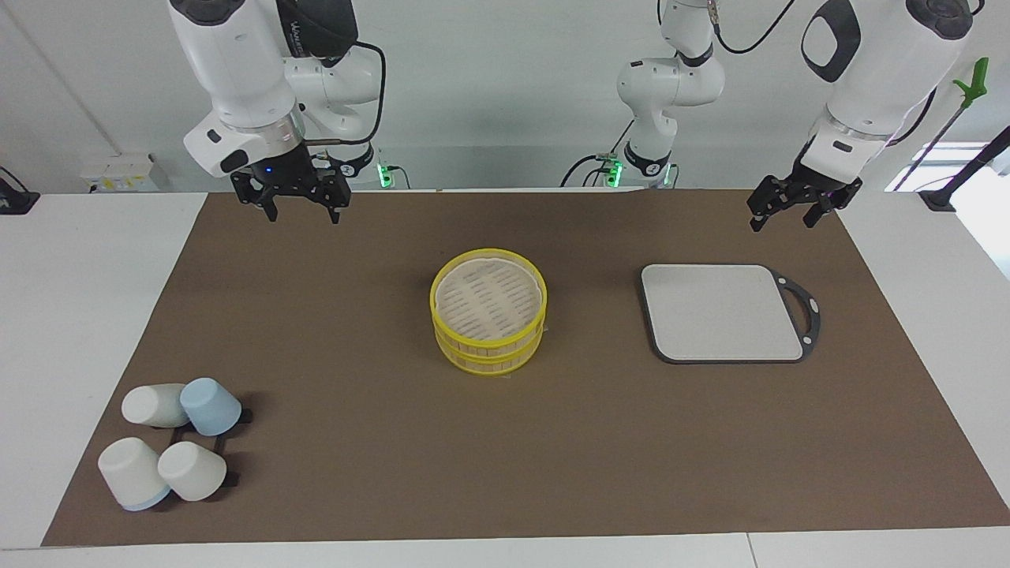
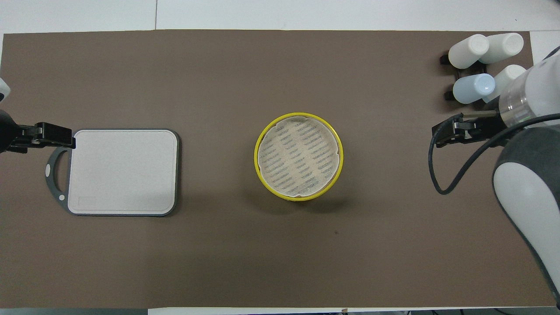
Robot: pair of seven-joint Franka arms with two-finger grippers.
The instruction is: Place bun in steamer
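The steamer stands mid-mat, a round bamboo basket with yellow rims and no lid; only a pale perforated liner shows inside the rim. The bun is out of view in both views. My right gripper hangs raised over the mat's edge by the robots, toward the right arm's end, open and holding nothing; in the overhead view the right gripper sits well aside of the steamer. My left gripper waits open above the mat's corner beside the board, and the overhead view has the left gripper at the board's handle.
A grey rectangular board with a dark handle lies toward the left arm's end, also seen as the board. Several upturned white and blue cups sit on a rack at the right arm's end, farther from the robots than the steamer; cups.
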